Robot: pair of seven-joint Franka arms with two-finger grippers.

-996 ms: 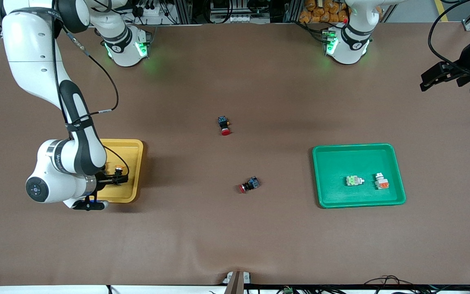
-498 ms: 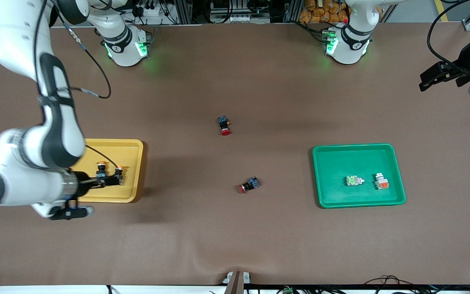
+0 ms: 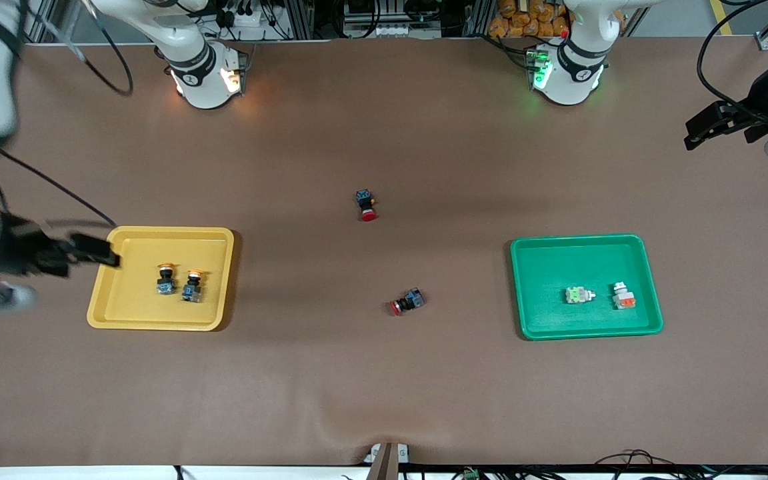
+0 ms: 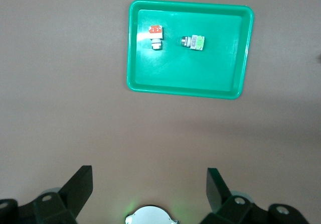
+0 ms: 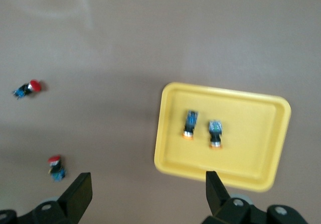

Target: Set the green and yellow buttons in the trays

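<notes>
The wrist views show both claws released: right gripper (image 5: 145,194) over the table's right-arm end, left gripper (image 4: 149,186) waiting over the left-arm end. Yellow tray (image 3: 124,313) holds two yellow buttons (image 3: 166,279) side by side. Green tray (image 3: 544,267) holds the green button (image 3: 577,295), an orange-faced block (image 3: 623,297) at its 3 o'clock.

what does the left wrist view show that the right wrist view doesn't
Only the left wrist view shows the green tray, holding the green-faced button and a white block with an orange-red face. Only the right wrist view shows the yellow tray with two yellow-capped buttons, plus two red-capped switches on the table. Both show the brown table and their own open gripper, left gripper, right gripper.
</notes>
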